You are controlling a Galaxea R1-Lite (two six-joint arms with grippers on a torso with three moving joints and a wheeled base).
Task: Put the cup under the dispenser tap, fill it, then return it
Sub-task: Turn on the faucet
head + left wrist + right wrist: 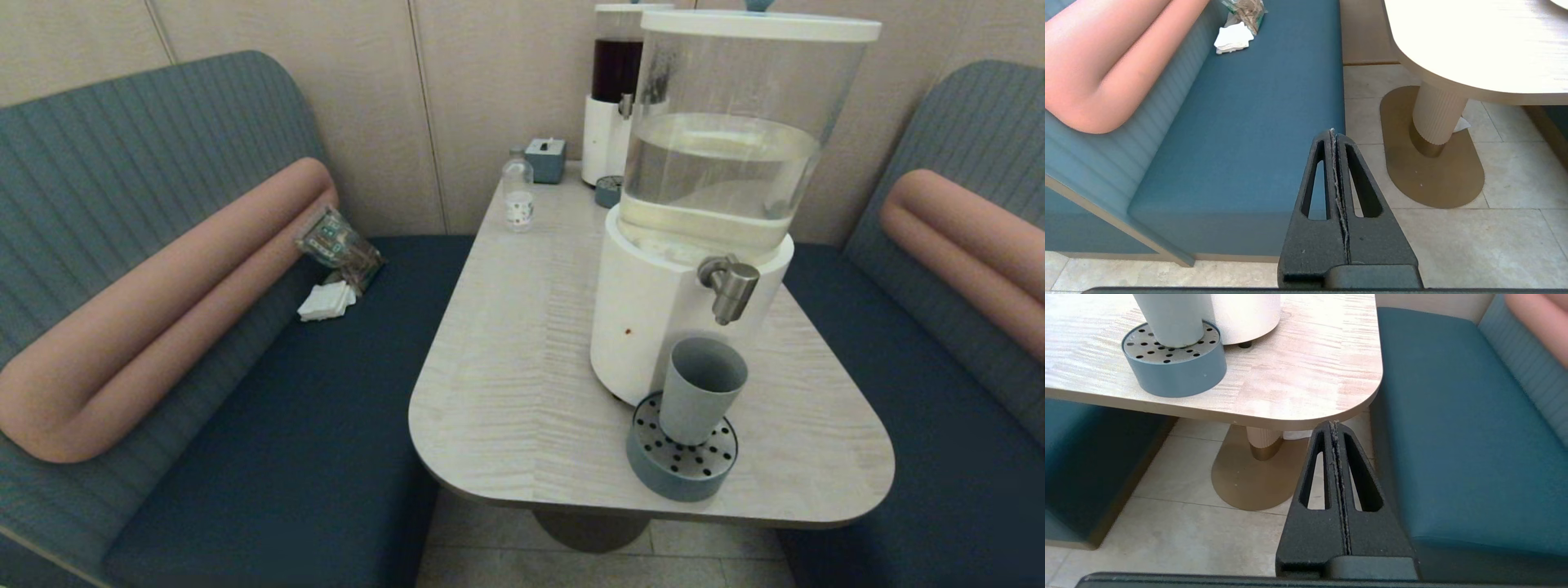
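Note:
The grey-blue cup (700, 389) stands upright on the round perforated drip tray (682, 457), just below and slightly left of the brushed-metal dispenser tap (729, 286) of the large clear-tank dispenser (710, 188). The cup's lower part (1167, 318) and the tray (1173, 361) show in the right wrist view. My right gripper (1335, 424) hangs shut and empty below the table's near right corner. My left gripper (1333, 131) is shut and empty, low beside the left bench, away from the table. Neither arm appears in the head view.
A slim dispenser with dark liquid (618, 90), a small clear bottle (518, 189) and a grey-blue box (545, 159) stand at the table's far end. Blue benches (269, 425) flank the table (522, 359); packets and napkins (335, 269) lie on the left seat.

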